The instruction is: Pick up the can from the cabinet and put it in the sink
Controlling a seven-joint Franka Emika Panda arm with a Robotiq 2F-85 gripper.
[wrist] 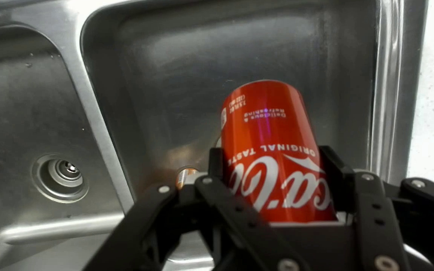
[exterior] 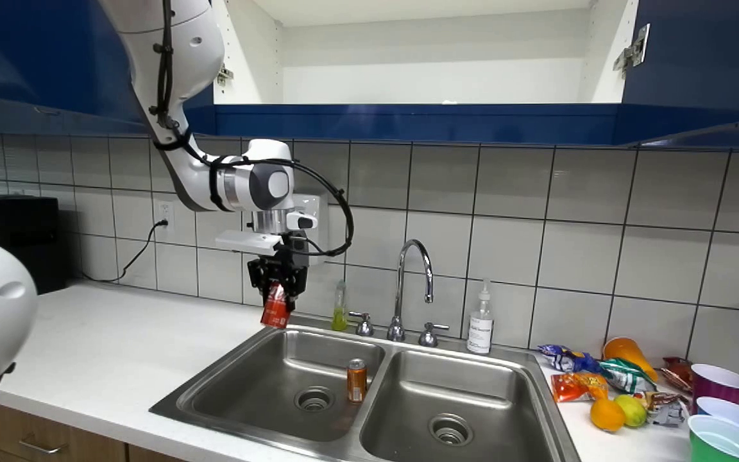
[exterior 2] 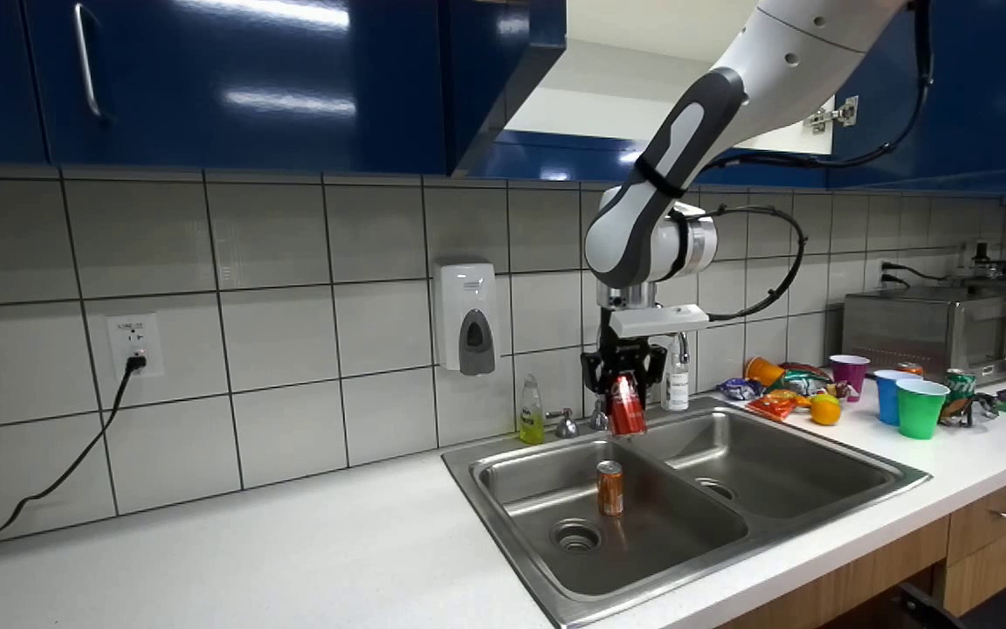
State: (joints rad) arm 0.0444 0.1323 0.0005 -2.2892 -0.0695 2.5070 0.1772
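The fetching looks done: the can [exterior: 276, 309] is clear of the cabinet [exterior: 433, 123], which sits above the tool [wrist: 272, 160]. Lowering and release into the sink [wrist: 183, 75], below the tool, seem to remain. The tool is clamped on the can, which hangs tilted within its grip, free end poking out beneath.

Arm [exterior 2: 752, 92] slanting down, hand [wrist: 275, 165] pointing downward, fingers [wrist: 337, 173] clamped; exact tilt unclear.
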